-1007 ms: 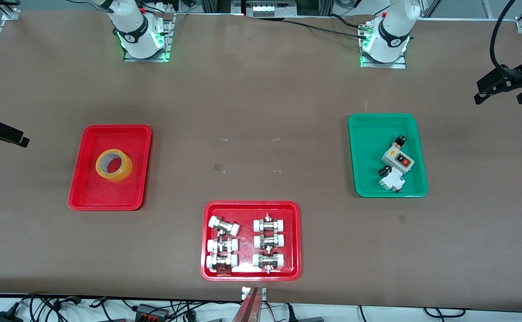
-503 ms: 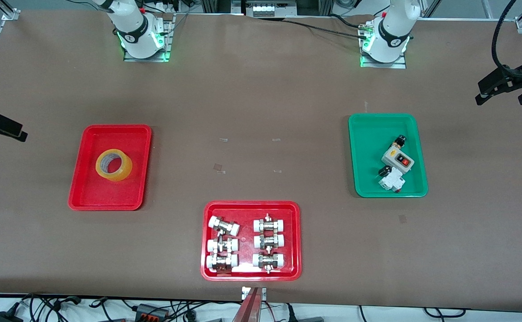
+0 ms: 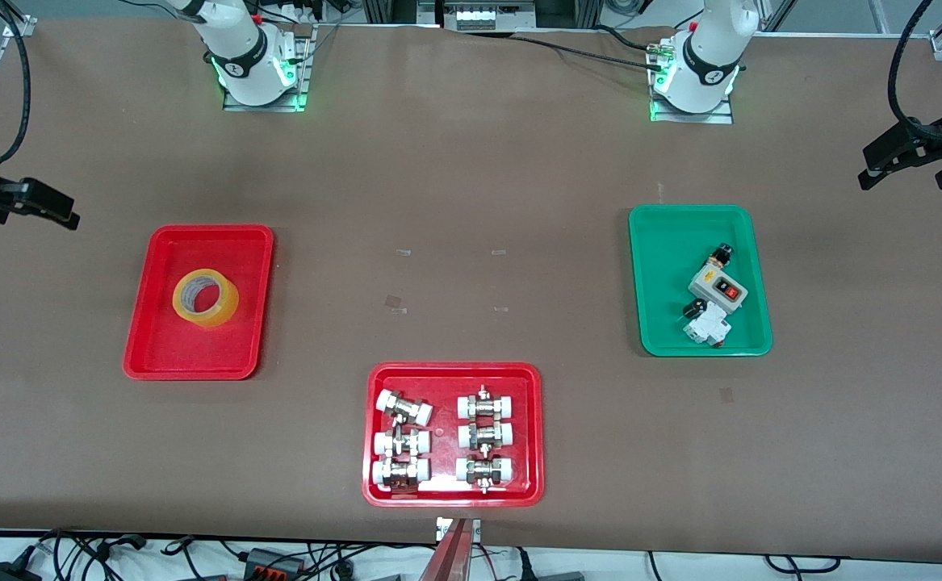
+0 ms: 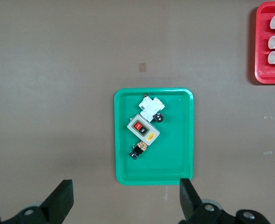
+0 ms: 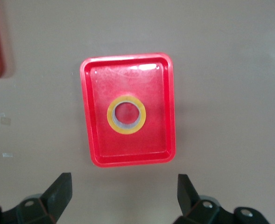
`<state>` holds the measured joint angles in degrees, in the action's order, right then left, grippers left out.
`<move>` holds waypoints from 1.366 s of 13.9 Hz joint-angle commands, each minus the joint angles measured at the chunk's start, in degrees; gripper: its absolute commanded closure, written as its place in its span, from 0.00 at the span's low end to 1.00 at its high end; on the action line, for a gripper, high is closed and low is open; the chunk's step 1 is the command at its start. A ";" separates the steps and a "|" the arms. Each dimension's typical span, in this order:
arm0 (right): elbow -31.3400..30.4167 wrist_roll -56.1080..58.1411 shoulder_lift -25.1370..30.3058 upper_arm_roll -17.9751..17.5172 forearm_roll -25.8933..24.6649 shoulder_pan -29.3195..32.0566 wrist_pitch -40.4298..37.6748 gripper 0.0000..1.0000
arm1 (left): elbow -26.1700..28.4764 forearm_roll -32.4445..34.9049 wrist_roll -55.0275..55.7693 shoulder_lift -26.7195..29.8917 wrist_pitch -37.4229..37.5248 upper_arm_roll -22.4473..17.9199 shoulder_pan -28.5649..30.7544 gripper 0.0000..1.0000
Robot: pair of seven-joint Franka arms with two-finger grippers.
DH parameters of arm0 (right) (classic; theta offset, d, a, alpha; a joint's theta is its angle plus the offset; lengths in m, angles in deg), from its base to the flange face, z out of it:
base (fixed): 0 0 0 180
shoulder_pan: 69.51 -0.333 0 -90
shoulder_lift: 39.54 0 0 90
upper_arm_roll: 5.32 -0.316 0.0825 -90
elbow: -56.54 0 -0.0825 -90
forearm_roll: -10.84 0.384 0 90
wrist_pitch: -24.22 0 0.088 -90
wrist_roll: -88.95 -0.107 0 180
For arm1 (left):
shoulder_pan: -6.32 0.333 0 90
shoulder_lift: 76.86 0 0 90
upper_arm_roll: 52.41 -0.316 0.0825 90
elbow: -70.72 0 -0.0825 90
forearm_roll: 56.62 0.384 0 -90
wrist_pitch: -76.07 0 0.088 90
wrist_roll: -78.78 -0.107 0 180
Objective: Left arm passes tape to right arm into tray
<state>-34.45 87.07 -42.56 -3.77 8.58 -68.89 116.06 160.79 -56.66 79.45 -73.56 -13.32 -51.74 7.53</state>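
While both arms hang high at the table's ends, the tape lies flat in the tray, near its middle. The green tray holds a grey switch box and small electrical parts. A third red tray, nearest the front camera, holds six white-capped fittings. Left gripper over bare table beside the green tray, spread wide, empty. Right gripper likewise beside the tape's tray, wide, empty.
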 commanded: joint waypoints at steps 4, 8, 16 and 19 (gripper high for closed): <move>-5.07 1.52 4.25 0.03 -0.55 -0.09 1.42 0.00 | -0.78 0.22 -0.49 -0.22 0.18 0.13 0.20 0.00; -4.98 1.70 3.72 0.30 1.12 0.34 3.17 0.00 | -0.78 0.22 -0.32 -0.22 0.18 0.22 0.11 0.00; -5.16 3.37 3.64 0.38 1.20 0.34 4.31 0.00 | -0.60 0.22 -0.32 -0.13 0.27 0.39 0.02 0.00; -5.16 3.29 3.72 0.47 2.52 0.35 4.68 0.00 | -0.60 0.22 -0.32 -0.13 0.27 0.39 0.02 0.00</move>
<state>-38.41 89.18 -39.97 -3.37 9.68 -68.78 120.09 160.79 -56.66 79.48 -73.57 -13.32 -51.64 7.45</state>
